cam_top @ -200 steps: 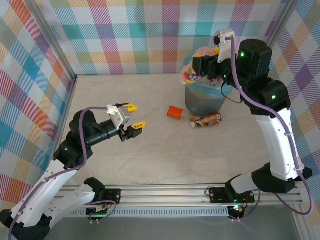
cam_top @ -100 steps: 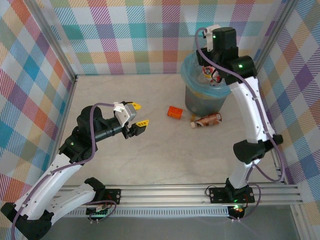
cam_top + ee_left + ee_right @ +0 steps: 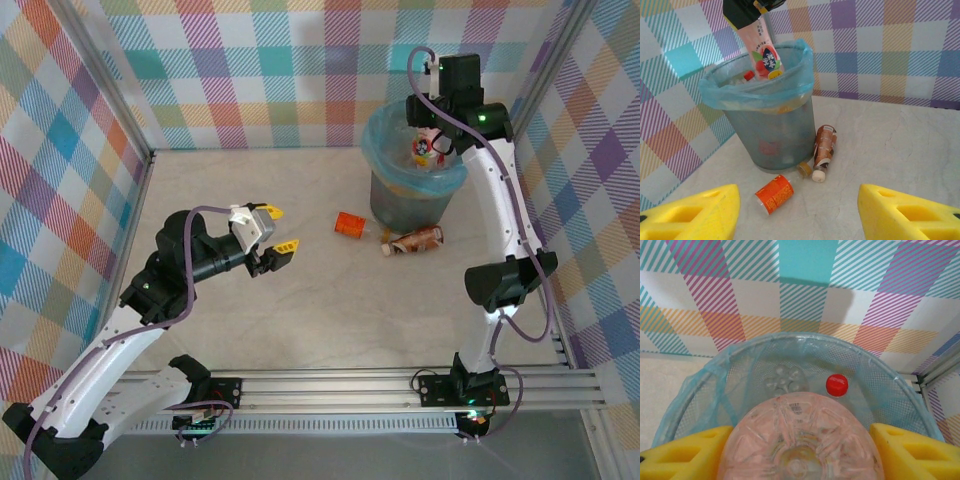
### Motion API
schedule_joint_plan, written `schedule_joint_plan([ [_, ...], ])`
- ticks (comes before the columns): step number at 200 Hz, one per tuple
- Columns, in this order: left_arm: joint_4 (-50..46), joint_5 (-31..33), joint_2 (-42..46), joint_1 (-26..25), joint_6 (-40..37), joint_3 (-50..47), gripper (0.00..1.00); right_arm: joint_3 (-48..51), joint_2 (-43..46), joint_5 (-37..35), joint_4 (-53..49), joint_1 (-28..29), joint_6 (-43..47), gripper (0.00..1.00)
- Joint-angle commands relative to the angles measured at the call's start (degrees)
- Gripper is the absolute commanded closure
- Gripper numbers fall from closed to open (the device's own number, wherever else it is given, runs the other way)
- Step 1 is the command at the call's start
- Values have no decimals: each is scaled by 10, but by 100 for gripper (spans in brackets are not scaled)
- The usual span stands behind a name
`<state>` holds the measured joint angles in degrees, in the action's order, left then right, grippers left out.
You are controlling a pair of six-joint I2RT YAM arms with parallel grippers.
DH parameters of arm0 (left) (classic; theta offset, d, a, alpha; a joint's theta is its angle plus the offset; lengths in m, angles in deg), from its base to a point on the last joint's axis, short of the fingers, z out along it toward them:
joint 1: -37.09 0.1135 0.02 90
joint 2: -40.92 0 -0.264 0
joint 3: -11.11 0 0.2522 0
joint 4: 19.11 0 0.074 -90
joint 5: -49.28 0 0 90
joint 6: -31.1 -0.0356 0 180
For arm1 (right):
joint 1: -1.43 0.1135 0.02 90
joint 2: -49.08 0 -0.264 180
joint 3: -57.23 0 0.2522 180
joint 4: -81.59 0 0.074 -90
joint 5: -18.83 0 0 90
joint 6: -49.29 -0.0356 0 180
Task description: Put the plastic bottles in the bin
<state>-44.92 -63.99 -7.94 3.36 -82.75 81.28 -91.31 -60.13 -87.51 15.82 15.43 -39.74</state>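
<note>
The bin [image 3: 408,200], grey mesh with a light-blue bag, stands at the back right. Above its mouth, my right gripper [image 3: 434,118] is shut on a pink bottle [image 3: 425,148] that hangs neck-down into the opening. The right wrist view has that bottle's base [image 3: 800,440] between the yellow fingers [image 3: 685,450], over the bin's rim [image 3: 705,385]. Inside lie a red cap [image 3: 836,384] and a clear bottle [image 3: 785,381]. An orange-labelled bottle [image 3: 350,224] and a brown-labelled bottle [image 3: 417,240] lie on the table at the bin's foot. My left gripper [image 3: 275,230] is open and holds nothing, left of them.
In the left wrist view the bin [image 3: 770,130] stands ahead, with the orange bottle [image 3: 774,193] and the brown bottle [image 3: 824,147] beside its base and bare table to the right. Checked walls close the back and both sides.
My right arm has lowered the pink bottle from above the bin into its opening. The left arm has shifted only slightly.
</note>
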Motion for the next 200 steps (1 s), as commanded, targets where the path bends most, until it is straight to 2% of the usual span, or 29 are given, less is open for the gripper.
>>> schedule_joint_plan([
  [1, 4, -5, -1, -2, -9, -4, 37, 31, -50, 26, -80, -4, -28, 40],
  [59, 9, -3, 1, -3, -8, -6, 37, 2, -5, -28, -48, -3, -29, 43],
  [70, 10, -3, 0, -3, -9, -7, 37, 10, 3, -14, -42, -7, -32, 40],
  [96, 9, -1, 1, -3, -8, -8, 37, 37, 17, -40, -25, 3, -24, 41],
  [123, 9, -1, 3, -3, -8, -9, 37, 162, 89, -52, 78, 6, -9, 40],
  [156, 11, 1, 8, -3, -7, -15, 37, 311, 154, -3, 151, 3, -16, 39],
  [200, 8, -5, 10, -3, -4, -13, 37, 406, 159, 76, 181, -29, -65, 37],
])
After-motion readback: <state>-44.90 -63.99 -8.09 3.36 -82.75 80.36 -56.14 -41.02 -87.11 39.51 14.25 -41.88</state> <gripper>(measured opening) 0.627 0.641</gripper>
